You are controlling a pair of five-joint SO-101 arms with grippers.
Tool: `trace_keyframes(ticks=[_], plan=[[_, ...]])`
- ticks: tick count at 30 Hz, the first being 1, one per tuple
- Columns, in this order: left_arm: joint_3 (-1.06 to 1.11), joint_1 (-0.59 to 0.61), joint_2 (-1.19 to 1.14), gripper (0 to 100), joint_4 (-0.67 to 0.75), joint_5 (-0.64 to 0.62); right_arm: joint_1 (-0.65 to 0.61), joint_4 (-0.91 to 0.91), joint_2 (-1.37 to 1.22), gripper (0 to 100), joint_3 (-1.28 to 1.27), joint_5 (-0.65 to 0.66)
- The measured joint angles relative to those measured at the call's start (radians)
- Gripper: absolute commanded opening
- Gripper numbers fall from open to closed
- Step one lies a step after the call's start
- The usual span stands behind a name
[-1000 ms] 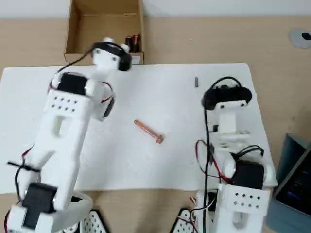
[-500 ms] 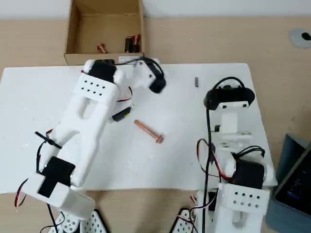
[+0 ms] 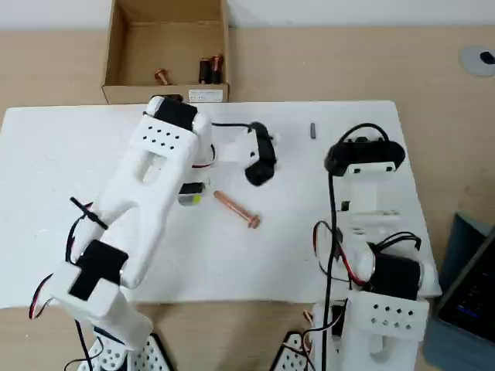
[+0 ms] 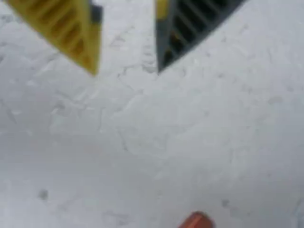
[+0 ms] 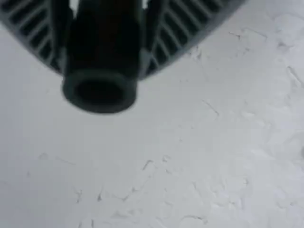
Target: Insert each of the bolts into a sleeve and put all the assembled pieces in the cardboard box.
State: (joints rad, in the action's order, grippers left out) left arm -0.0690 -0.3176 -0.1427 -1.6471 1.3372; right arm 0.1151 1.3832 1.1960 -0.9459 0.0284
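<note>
While a bolt (image 3: 236,209) lies loose, right end effector (image 5: 102,33) grips sleeve (image 5: 99,90).

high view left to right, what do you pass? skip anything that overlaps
box → left hand → small dark piece → right arm → grey disc
</note>
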Motion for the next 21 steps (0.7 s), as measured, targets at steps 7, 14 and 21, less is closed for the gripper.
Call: trace_keyframes(ticks=[7,14,21], plan=[[-0.002,-0.044,-0.044,11,0.003,0.112,0.107,0.0,0.0,0.9,0.0,0.0],[-0.002,-0.107,-0.064,11,0.091,0.133,0.166,0.0,0.0,0.9,0.0,0.028],[-0.002,-0.152,-0.115,11,0.175,0.133,0.207,0.0,0.0,0.9,0.0,0.031]])
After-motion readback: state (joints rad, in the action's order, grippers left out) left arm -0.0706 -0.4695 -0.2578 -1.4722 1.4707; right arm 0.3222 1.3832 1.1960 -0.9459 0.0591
